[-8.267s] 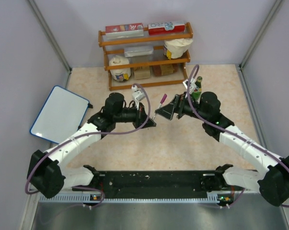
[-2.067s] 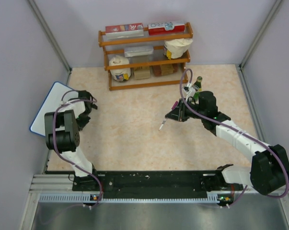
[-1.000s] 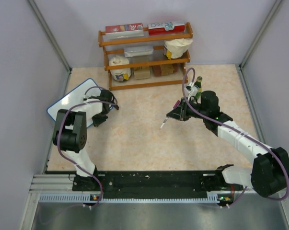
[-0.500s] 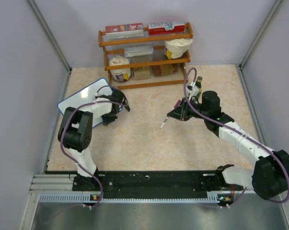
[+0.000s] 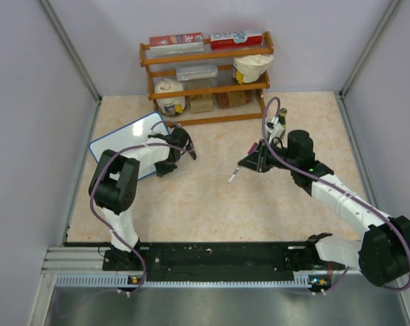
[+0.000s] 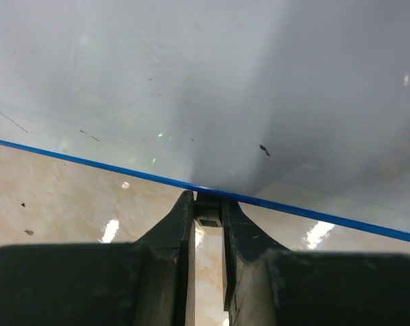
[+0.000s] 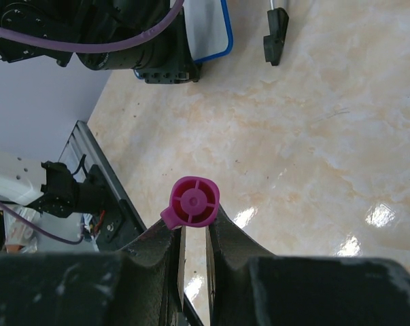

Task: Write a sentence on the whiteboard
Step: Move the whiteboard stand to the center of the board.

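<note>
Whiteboard (image 5: 130,141): sitting at ten o'clock. Left gripper (image 6: 208,204): jaws narrow, pinching its blue frame. Right gripper (image 7: 191,234): clamping a magenta marker (image 7: 190,202) at three o'clock. Step, apparently: positioning board. Next: steadying it, bringing the nib over.

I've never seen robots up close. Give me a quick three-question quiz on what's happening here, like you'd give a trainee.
1. True or false: the left pincer is clamped on the blue-framed edge of the whiteboard.
2. What does the right pincer hold? A) a sponge B) a pink-ended marker C) nothing
3. Fill in: seen from the robot, the wooden rack stands at the ____ edge of the table.
Key: 1 true; 2 B; 3 far.
</note>
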`<state>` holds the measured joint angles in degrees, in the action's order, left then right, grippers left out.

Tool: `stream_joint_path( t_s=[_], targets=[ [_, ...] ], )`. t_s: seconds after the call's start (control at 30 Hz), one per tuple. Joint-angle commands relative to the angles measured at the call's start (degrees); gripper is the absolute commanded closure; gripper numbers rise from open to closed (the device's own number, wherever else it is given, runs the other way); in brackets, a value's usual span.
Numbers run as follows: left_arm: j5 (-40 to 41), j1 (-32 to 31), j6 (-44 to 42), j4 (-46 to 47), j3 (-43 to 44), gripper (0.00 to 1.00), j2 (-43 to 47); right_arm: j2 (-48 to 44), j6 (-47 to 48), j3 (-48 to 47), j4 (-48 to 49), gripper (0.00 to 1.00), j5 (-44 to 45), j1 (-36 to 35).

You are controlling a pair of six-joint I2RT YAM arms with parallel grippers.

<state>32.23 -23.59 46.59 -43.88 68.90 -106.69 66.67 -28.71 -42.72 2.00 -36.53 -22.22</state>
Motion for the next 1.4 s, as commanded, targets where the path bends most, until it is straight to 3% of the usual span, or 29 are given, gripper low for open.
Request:
stream_joint_path(
  t_s=[0.0,0.5,0.7,0.83,1.03,1.2,1.37],
  targets=[
    [-4.19,-2.94,-4.14,-4.81,1.85,1.00,-1.76,-1.81,0.32,0.53,0.81,1.00,0.32,0.68],
    [-3.93,-4.53,-4.58,-7.27,2.46,1.00,-3.43,-1.46,0.23,0.27,0.72,1.00,0.24,0.60],
    [-3.31,-4.79,-4.66,-6.84,0.45,0.91,-1.50,-1.55,0.14,0.27,0.73,1.00,0.24,0.68],
    [-3.14,-5.32,-5.45,-6.13,-0.70,0.74,0.34,-1.46,0.14,0.27,0.81,1.00,0.24,0.68],
    [-3.31,-5.67,-6.16,-5.69,-2.28,0.38,2.89,-1.37,0.23,0.18,0.81,1.00,0.24,0.68],
    [-3.84,-6.02,-6.60,-6.13,-2.90,0.24,5.17,-1.28,0.14,0.09,0.99,1.00,0.06,0.69],
    [-5.41,-6.73,-8.79,-5.61,-4.48,0.20,10.35,-1.02,0.23,0.09,1.08,1.00,-0.11,0.68]
  ],
)
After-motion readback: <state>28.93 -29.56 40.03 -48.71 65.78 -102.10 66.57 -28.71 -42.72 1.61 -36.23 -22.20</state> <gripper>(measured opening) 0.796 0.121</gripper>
